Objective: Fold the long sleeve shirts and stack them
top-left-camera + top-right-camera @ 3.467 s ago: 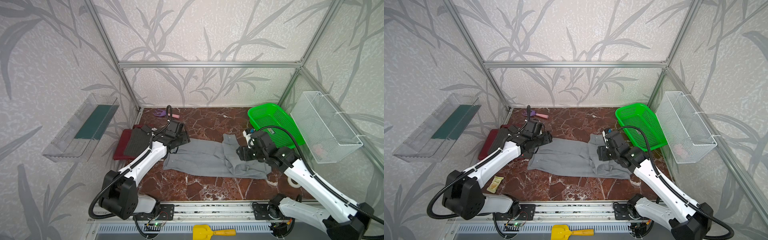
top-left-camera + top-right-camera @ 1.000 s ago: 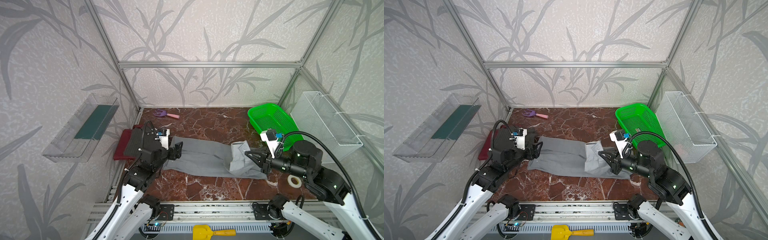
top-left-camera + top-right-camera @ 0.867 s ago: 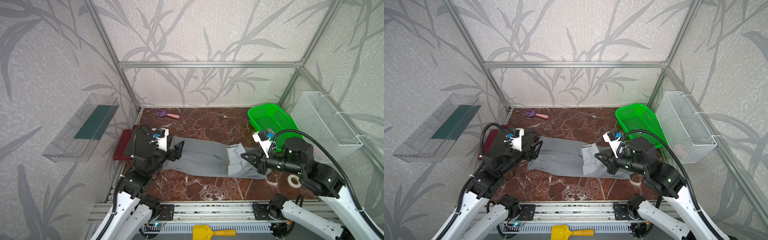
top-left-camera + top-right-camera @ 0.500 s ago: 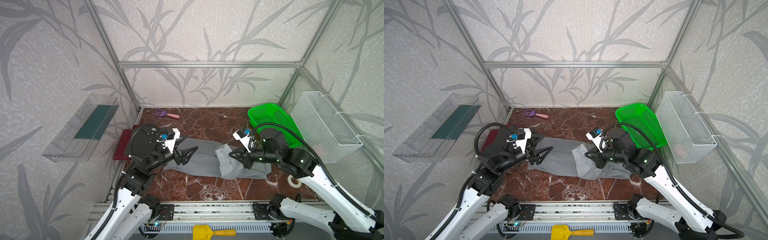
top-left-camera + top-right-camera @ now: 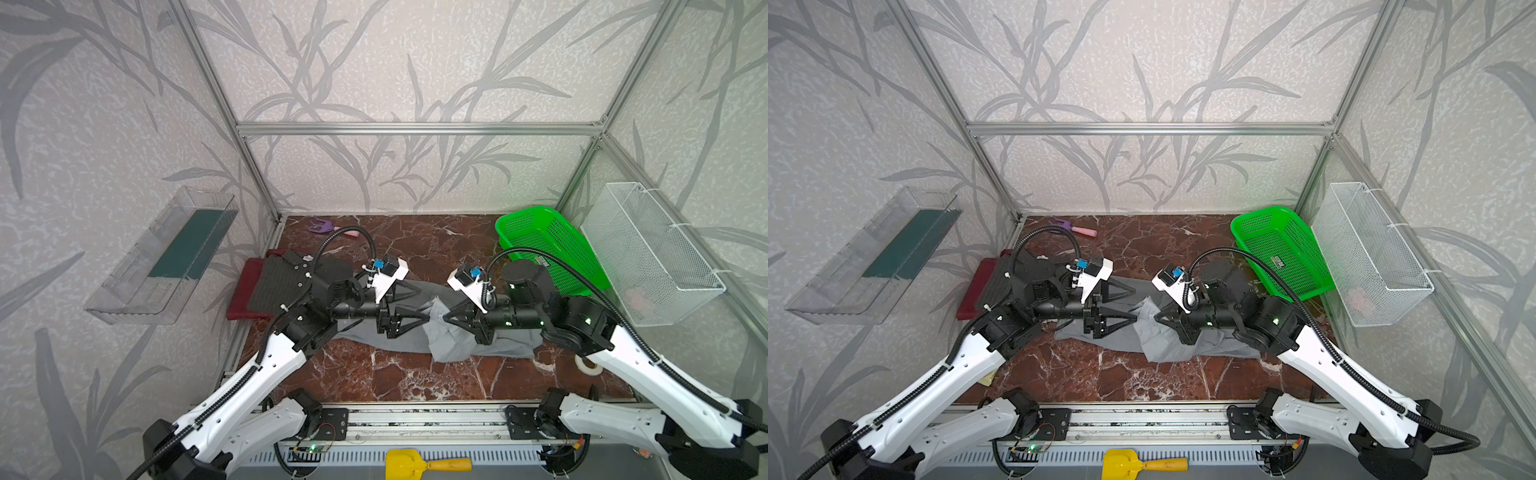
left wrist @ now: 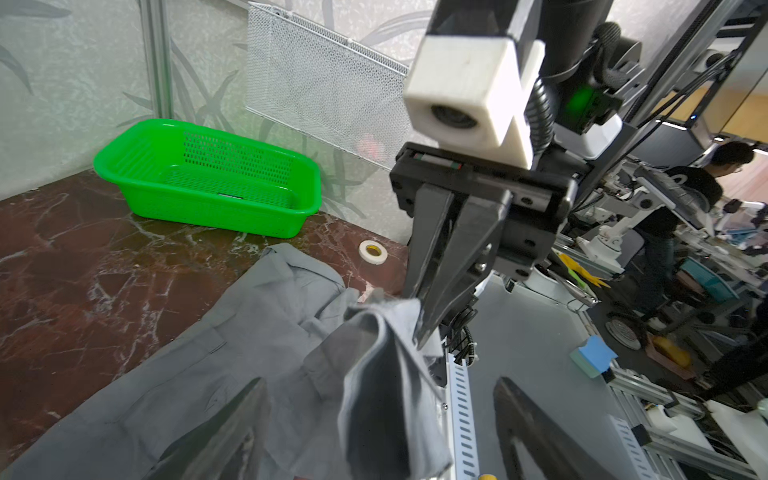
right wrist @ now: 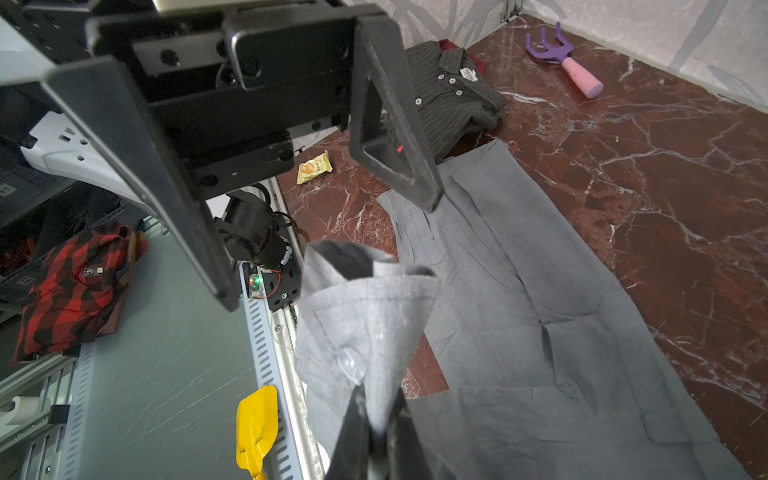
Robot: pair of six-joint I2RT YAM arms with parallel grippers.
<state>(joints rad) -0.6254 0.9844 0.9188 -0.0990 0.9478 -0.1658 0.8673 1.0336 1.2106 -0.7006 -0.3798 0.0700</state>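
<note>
A light grey shirt lies spread across the middle of the marble table. My right gripper is shut on a buttoned edge of it, held up off the table. My left gripper faces it, open, with the raised cloth just ahead of its gap. At the left a folded dark pinstriped shirt lies on a maroon shirt.
A green basket stands back right, beside a white wire basket on the wall. A tape roll lies front right, a purple rake at the back, a snack packet front left, a yellow scoop off the table.
Both grippers have come together over the middle. The right one carried a buttoned edge of the grey shirt a little leftward. The open left one swung right toward it.
</note>
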